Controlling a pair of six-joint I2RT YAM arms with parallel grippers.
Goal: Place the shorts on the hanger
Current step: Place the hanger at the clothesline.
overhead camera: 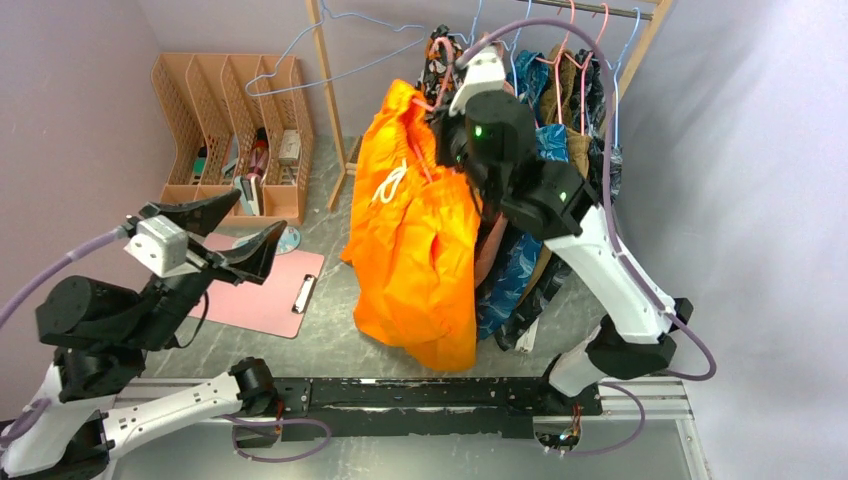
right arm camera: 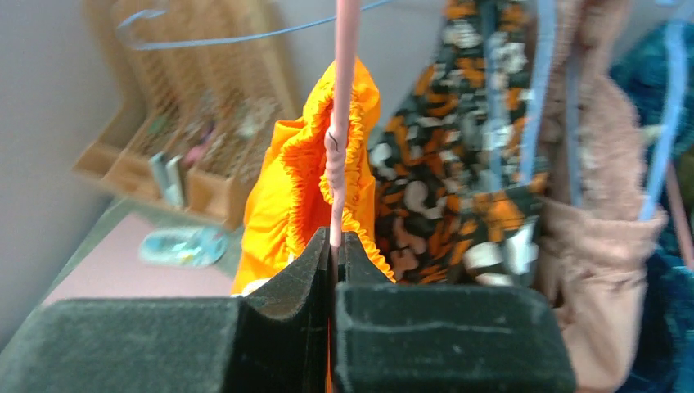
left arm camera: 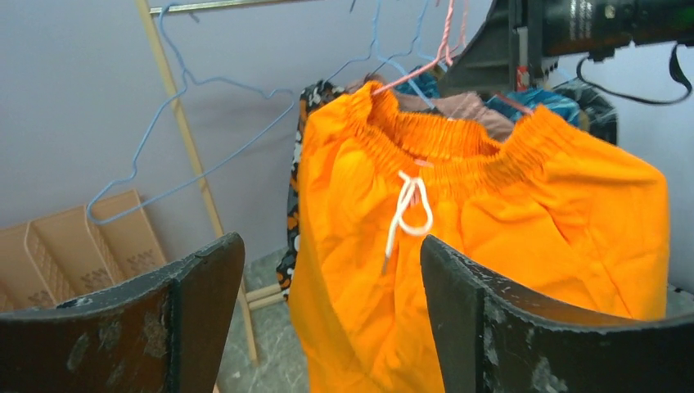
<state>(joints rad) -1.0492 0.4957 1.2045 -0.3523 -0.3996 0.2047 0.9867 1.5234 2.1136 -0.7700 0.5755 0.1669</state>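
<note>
The right gripper point(right arm camera: 334, 246) was clamped on the hanger point(right arm camera: 342, 123), its pink wire pinched between the jaws, up near the far edge of the table point(overhead camera: 330, 345), with the shorts point(overhead camera: 415, 230) draped from it by the waistband. The left gripper point(overhead camera: 258, 212) hung wide open and empty by the left edge. The hanging looked nearly done; next, I'd guess, the hook wanted setting on the rail point(overhead camera: 600, 10).

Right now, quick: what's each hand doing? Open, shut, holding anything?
Left hand: open, holding nothing.
Right hand: closed on the wire of the pink hanger, which carries the orange shorts.
</note>
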